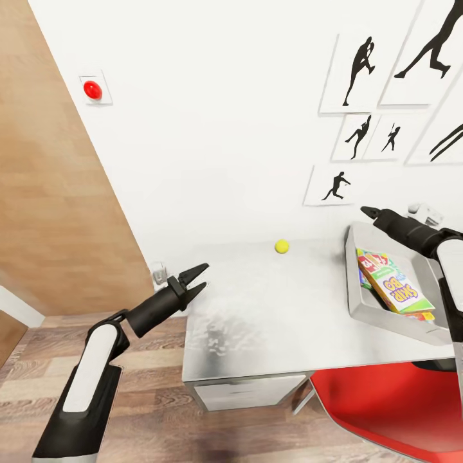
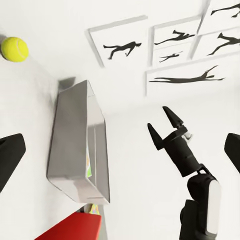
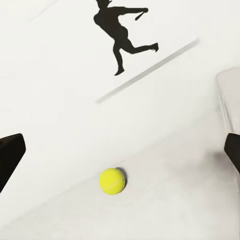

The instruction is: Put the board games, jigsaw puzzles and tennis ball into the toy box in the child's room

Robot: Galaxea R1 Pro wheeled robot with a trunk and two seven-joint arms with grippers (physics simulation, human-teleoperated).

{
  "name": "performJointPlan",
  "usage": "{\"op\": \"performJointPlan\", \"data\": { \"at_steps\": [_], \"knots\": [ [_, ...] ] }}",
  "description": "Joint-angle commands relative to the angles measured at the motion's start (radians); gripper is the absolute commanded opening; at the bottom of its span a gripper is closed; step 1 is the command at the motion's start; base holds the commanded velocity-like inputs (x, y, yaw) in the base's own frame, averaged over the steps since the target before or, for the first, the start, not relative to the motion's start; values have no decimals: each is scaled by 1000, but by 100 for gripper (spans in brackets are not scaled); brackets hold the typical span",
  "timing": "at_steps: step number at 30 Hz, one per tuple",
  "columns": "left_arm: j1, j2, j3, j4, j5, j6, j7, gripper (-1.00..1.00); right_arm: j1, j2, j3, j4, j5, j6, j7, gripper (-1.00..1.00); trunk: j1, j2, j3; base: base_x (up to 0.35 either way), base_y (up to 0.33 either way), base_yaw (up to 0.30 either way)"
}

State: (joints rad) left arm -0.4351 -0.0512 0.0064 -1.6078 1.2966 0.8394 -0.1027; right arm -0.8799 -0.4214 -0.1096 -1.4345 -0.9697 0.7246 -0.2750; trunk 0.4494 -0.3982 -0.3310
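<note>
Tennis ball [image 1: 281, 246] alone on the table [image 1: 257, 334] near the wall, colourful game boxes [image 1: 393, 286] seemingly already in the toy box [image 1: 355, 302], left tool [image 1: 195, 278] and right tool [image 2: 166, 123] both apart, empty.

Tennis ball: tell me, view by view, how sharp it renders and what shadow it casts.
Head view: the tennis ball is small yet crisp, on the table, whose glossy top shows mottled glare near its front. Right wrist view: the ball is sharp, with a small soft shadow on one side. Left wrist view: it is slightly soft-edged, its shadow faint.
</note>
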Motion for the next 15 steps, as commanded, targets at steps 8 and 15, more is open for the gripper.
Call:
{"op": "performJointPlan", "data": {
  "at_steps": [8, 15],
  "knots": [
    [18, 12, 60, 0, -3, 45, -52, 100, -5, 0, 18, -37, -11, 8, -10, 100, 1, -2, -2, 0, 0, 0],
    [25, 16, 96, 0, -3, 55, -64, 100, -6, 1, 25, -51, -15, 12, -13, 100, 1, -2, -2, 0, 0, 0]
  ]
}}
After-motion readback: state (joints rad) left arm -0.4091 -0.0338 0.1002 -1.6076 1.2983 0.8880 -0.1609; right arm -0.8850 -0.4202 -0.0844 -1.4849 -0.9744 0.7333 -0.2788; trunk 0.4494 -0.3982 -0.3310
